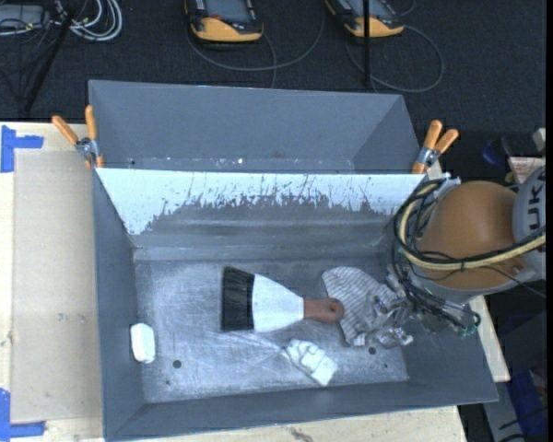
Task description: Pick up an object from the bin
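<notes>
Robotics lab: cabled arm [470,233] over a grey metal bin [249,109]; handheld controllers [223,15], loose cords [92,7] on dark floor.

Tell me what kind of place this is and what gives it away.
Most likely a robotics lab's grasping test station: a robot gripper hangs in a grey metal bin holding a brush and a rag, with cables and yellow handheld units on the dark floor behind.
</notes>
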`<state>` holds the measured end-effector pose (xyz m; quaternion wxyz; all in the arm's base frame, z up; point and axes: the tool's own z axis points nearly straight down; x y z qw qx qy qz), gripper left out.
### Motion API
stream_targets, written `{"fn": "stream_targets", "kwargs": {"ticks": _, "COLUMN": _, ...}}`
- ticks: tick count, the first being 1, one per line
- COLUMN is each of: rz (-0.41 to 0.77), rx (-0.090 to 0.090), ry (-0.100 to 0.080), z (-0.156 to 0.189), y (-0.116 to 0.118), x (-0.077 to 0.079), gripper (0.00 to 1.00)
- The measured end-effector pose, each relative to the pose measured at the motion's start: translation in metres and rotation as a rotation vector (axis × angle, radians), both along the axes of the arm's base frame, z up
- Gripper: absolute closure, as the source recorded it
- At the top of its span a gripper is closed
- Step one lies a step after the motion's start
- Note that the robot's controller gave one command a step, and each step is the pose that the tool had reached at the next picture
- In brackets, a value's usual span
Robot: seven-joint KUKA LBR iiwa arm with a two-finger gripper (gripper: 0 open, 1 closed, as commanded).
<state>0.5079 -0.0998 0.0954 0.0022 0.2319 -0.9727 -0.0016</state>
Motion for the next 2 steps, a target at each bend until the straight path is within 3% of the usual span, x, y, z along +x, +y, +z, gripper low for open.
{"fn": "stream_targets", "kwargs": {"ticks": 1, "rz": -0.02, "rx": 0.002, "ry": 0.006, "z": 0.021, "y": 0.001, "x": -0.002, "gripper": 1.0}}
{"fn": "stream_targets", "kwargs": {"ticks": 2, "rz": -0.025, "rx": 0.0, "ry": -0.004, "z": 0.043, "y": 0.0, "x": 0.001, "gripper": 1.0}}
